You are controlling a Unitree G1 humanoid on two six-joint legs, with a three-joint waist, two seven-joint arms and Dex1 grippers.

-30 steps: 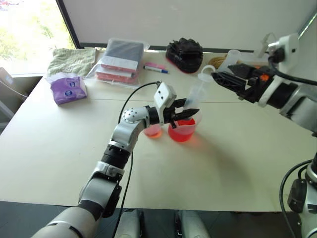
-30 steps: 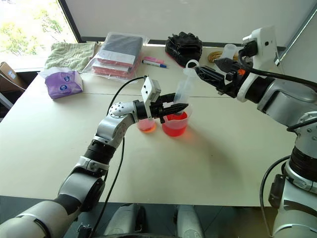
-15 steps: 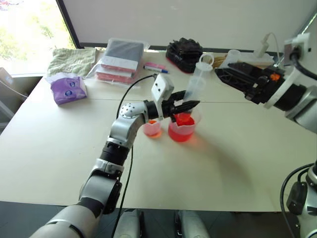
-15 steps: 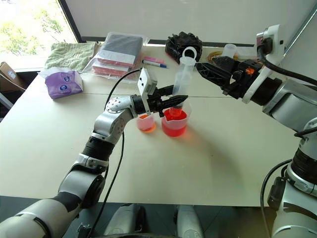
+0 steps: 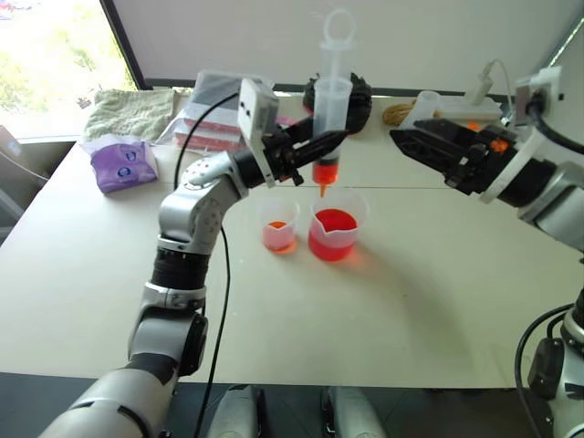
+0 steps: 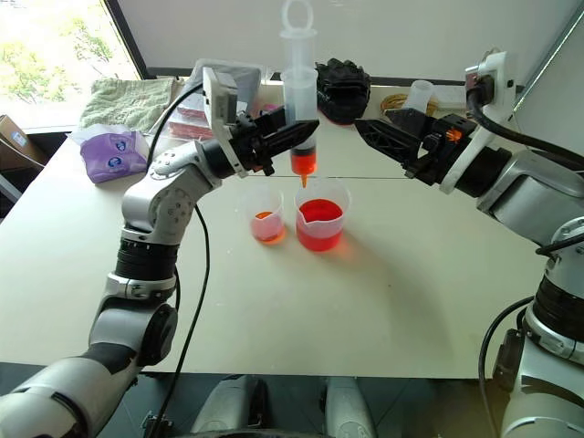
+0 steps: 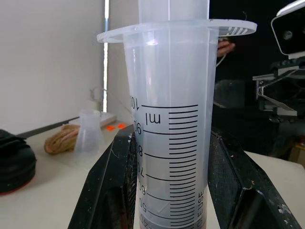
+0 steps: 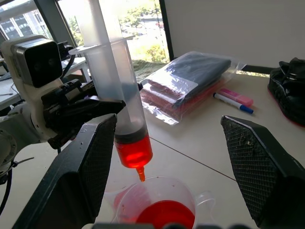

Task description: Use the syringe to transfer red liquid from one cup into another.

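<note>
- The left gripper (image 5: 310,149) is clenched around the syringe (image 5: 331,109) and holds it up in the air, standing straight.
- The syringe has some red liquid (image 5: 326,171) in its bottom end. Its small orange tip points down, right over the big beaker (image 5: 336,228).
- The tip is above the beaker and does not touch it.
- The white plunger ring (image 5: 337,29) sticks up at the top of the syringe.
- The big beaker sits on the table (image 5: 438,301) and has red liquid in it.
- The small cup (image 5: 279,225) stands just beside the beaker, on the robot's left side of it. It has a little red liquid at the bottom.
- The right gripper (image 6: 376,133) is in the air to the right of the syringe, apart from it. Its two black fingers (image 8: 257,162) are spread wide and hold nothing.
- Far back on the table lie a green towel (image 5: 132,109), a purple pack (image 5: 123,162), a clear bag (image 8: 190,81) with flat things inside, a pink and blue marker (image 8: 233,101) and a black bundle (image 6: 345,87).
</note>
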